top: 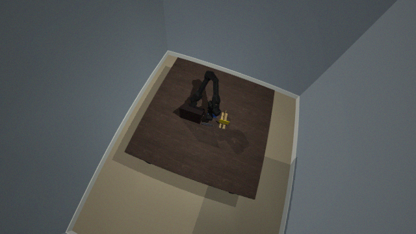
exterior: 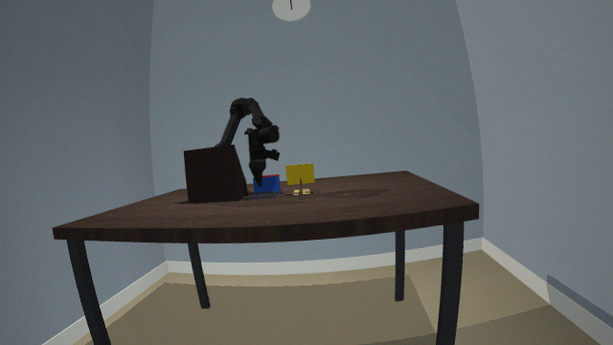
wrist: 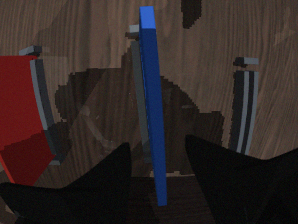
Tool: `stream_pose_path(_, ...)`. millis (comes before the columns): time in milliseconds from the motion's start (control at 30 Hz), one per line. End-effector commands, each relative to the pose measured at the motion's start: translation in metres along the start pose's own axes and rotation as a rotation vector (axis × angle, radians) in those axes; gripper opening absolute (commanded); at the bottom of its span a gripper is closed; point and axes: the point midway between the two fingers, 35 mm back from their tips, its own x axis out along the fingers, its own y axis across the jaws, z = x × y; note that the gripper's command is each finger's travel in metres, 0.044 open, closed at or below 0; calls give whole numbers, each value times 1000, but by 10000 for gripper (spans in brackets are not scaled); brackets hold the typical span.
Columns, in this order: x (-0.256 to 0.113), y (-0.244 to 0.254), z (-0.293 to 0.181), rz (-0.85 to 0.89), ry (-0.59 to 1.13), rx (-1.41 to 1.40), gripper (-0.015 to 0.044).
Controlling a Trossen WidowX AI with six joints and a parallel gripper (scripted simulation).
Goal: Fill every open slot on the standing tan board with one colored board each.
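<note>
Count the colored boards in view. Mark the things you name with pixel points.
3. Blue board (top: 214, 116) (exterior: 268, 186) (wrist: 154, 110): upright, centre of the wrist view. Red board (exterior: 273, 175) (wrist: 21, 95): left edge of that view. Yellow board (top: 224, 122) (exterior: 300, 173): upright, right of the blue in the exterior view. Others could be hidden.

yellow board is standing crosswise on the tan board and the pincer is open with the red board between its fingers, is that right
Not quite: the wrist view shows the blue board between the open pincer's fingers. The yellow board does stand crosswise on the tan board.
</note>
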Motion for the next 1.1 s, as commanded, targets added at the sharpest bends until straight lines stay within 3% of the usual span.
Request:
stream_pose_path(0, 8, 2, -3, 10, 6, 12, 186)
stream_pose_path(200, 15, 2, -3, 10, 6, 12, 186)
stream_pose_path(400, 15, 2, -3, 10, 6, 12, 29)
stream_pose_path(533, 15, 2, -3, 10, 6, 12, 2)
stream_pose_path(1067, 1, 2, -3, 10, 6, 12, 0)
